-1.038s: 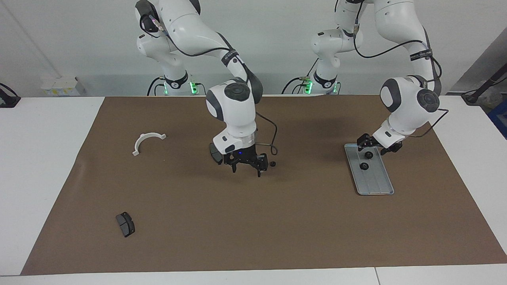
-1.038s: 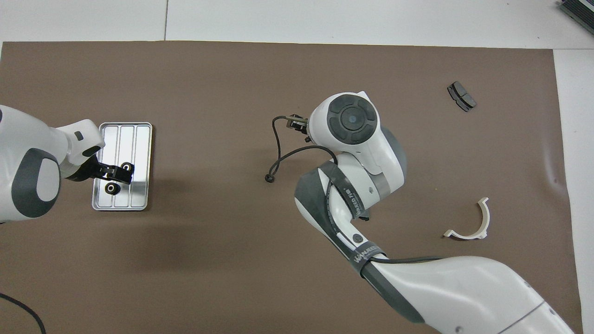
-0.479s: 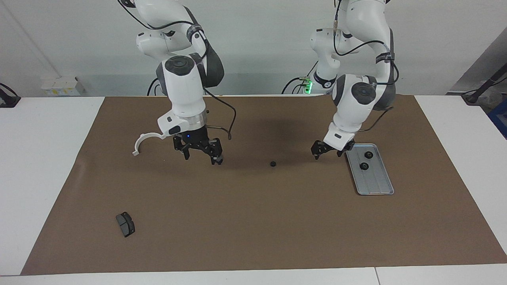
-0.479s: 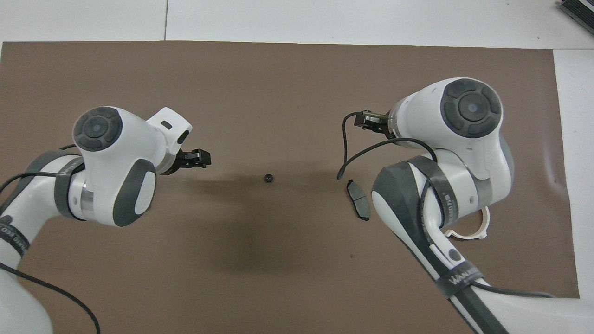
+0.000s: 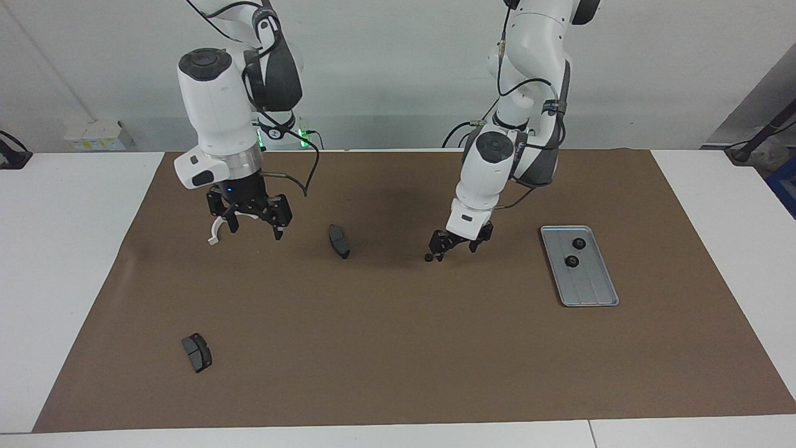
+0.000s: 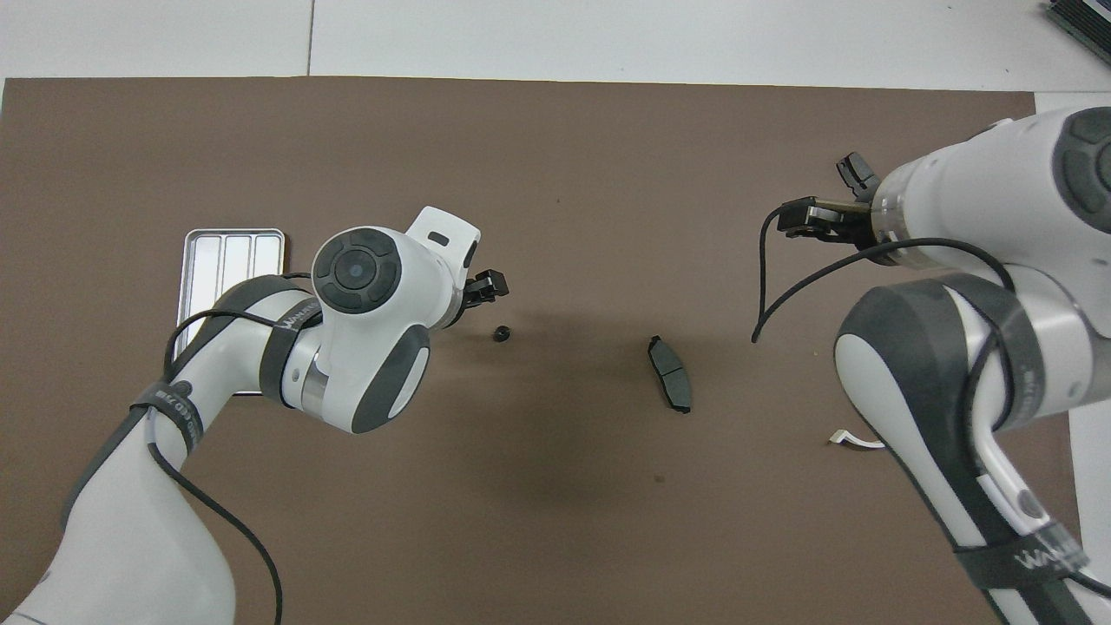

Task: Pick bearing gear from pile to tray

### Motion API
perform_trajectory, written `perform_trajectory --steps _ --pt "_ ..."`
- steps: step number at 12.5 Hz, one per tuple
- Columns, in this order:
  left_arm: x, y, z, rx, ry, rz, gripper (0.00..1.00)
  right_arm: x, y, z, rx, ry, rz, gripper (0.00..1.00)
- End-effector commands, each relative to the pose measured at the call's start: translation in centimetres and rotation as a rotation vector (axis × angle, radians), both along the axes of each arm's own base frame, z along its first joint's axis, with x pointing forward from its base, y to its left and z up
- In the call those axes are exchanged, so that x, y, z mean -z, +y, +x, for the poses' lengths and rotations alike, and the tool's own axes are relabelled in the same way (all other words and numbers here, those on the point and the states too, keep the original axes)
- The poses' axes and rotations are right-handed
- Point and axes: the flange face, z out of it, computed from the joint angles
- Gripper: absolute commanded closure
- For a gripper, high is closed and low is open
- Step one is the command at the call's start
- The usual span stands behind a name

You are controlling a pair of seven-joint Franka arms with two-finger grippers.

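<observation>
One small black bearing gear [image 5: 428, 257] [image 6: 500, 333] lies loose on the brown mat, mid-table. My left gripper [image 5: 457, 249] [image 6: 484, 289] hangs open and empty just beside it, toward the left arm's end, low over the mat. The silver ridged tray [image 5: 587, 286] [image 6: 227, 252] holds two black gears [image 5: 579, 243] [image 5: 571, 261]; the left arm hides them from overhead. My right gripper [image 5: 256, 231] [image 6: 820, 207] is open and empty, raised farther from the robots than the white half-ring bracket [image 5: 213, 237] [image 6: 855, 441], which it mostly hides.
A dark grey curved pad [image 5: 339, 241] [image 6: 669, 385] lies between the two grippers. A second pad [image 5: 196, 352] lies farther from the robots, toward the right arm's end. The brown mat [image 5: 398, 348] covers most of the white table.
My left gripper swung from the tray to beside the loose gear. The right gripper rose and moved from mid-table toward the right arm's end, uncovering the dark pad.
</observation>
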Motion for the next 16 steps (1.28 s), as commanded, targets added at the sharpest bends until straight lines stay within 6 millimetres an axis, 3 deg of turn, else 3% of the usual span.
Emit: perform_trajectory --steps 1,5,9,11,12,16 --pt "1.3 -3.1 -1.3 0.006 0.003 -0.004 0.00 -3.6 -2.9 -0.7 -0.054 0.036 0.024 0.00" --pt "3.4 -5.1 -3.3 0.037 0.038 0.017 0.00 -4.9 -4.9 -1.5 -0.107 0.092 0.010 0.00" --pt "4.0 -4.5 -3.0 0.060 0.044 0.027 0.26 -6.9 -5.7 -2.0 -0.118 0.088 0.009 0.00" --pt "4.5 -4.2 -3.3 0.060 0.054 0.034 0.47 -7.9 -5.9 -1.7 -0.121 0.079 0.007 0.00" --pt "4.5 -4.2 -3.3 0.059 0.055 0.033 0.52 -8.7 -5.9 -1.8 -0.141 0.087 0.004 0.00" --pt "4.6 -4.2 -3.3 0.062 0.054 0.034 0.66 -8.5 -6.8 -3.1 -0.176 0.166 0.003 0.00"
